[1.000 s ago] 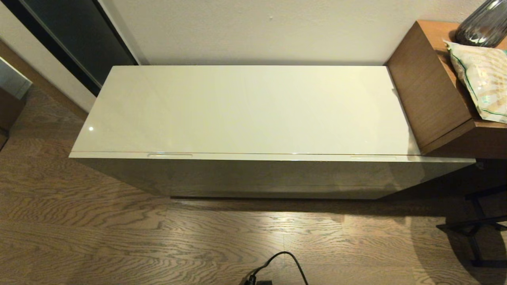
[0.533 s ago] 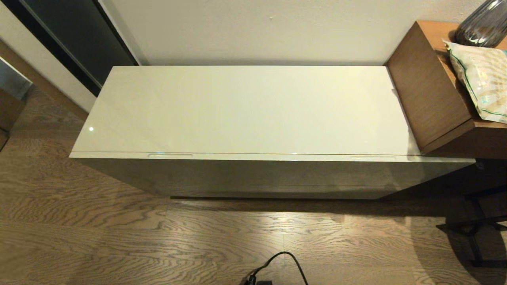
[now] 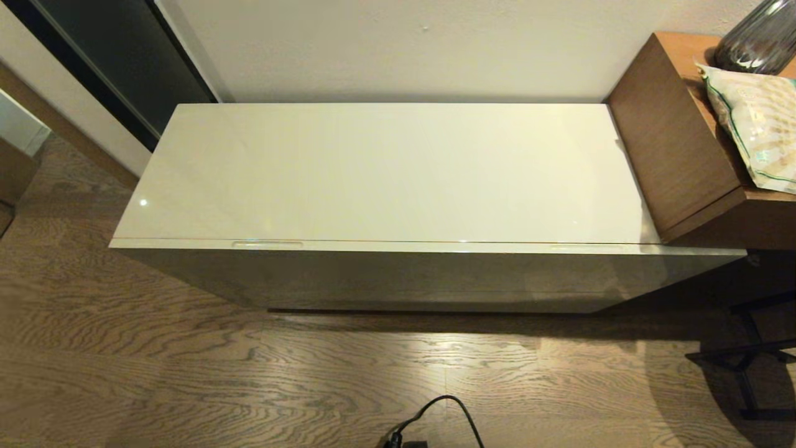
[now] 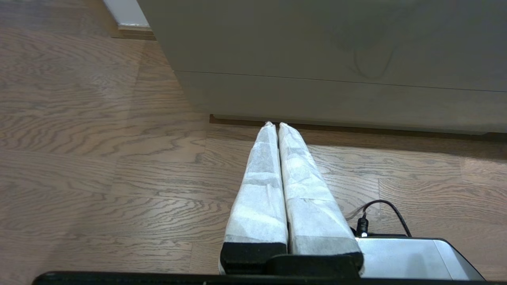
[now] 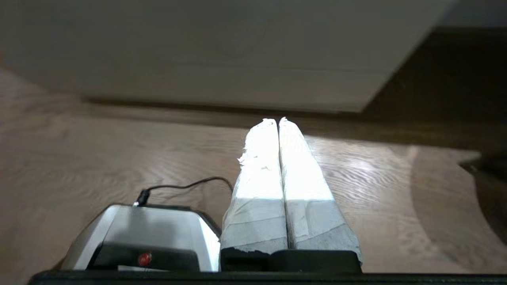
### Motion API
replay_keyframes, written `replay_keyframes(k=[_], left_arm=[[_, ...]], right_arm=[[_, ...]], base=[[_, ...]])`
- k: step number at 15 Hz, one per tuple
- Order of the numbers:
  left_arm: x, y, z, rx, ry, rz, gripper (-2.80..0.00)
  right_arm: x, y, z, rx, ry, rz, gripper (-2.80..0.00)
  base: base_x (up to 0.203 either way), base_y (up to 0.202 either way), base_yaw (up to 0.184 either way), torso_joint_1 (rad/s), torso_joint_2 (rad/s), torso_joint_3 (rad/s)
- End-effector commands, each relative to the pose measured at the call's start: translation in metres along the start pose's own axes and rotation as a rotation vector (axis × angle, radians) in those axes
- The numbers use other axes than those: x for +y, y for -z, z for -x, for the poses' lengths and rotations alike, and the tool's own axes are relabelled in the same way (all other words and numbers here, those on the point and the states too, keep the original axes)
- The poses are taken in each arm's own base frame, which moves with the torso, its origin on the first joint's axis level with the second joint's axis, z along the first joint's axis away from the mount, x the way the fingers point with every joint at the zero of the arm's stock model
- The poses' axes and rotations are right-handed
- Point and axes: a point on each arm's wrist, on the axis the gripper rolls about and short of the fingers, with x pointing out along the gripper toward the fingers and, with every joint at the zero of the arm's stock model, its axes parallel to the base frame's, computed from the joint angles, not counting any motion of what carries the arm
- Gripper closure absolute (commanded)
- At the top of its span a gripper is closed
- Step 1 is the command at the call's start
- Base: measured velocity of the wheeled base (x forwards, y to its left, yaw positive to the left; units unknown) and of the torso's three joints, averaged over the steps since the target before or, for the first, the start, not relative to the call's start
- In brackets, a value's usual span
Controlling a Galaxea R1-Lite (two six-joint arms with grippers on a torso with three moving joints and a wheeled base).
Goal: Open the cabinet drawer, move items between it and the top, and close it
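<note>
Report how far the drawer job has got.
Done: the whole job. The cabinet drawer is shut flush under the top, which carries no slipper packs. In hand: nothing; the left gripper and right gripper are both shut and empty, low over the wooden floor before the cabinet front. Left: nothing.
</note>
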Motion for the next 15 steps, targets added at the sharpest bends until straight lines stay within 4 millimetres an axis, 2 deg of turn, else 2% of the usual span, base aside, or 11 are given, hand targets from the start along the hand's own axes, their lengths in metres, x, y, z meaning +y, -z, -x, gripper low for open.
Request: replay_keyframes(k=[1, 3, 6, 15], left_arm=[[0.0000, 0.0000, 0.0000, 0.000, -0.001, 0.000, 0.00], [0.0000, 0.0000, 0.0000, 0.000, -0.001, 0.000, 0.00], [0.0000, 0.0000, 0.0000, 0.000, -0.001, 0.000, 0.00], [0.0000, 0.0000, 0.0000, 0.000, -0.001, 0.000, 0.00]], right_arm=[[-0.0020, 0.0019, -0.0011, 0.004, 0.082, -0.023, 0.00], [-0.0030, 0.0049, -0.0041, -0.029, 0.115, -0.030, 0.00], [-0.0029, 0.0078, -0.0054, -0.021, 0.102, 0.060, 0.00], [-0.0029, 0.0071, -0.0054, -0.033, 0.103, -0.015, 0.00]], base=[[0.000, 0.000, 0.000, 0.000, 0.00, 0.000], [0.000, 0.000, 0.000, 0.000, 0.00, 0.000], [0.000, 0.000, 0.000, 0.000, 0.00, 0.000], [0.000, 0.000, 0.000, 0.000, 0.00, 0.000]])
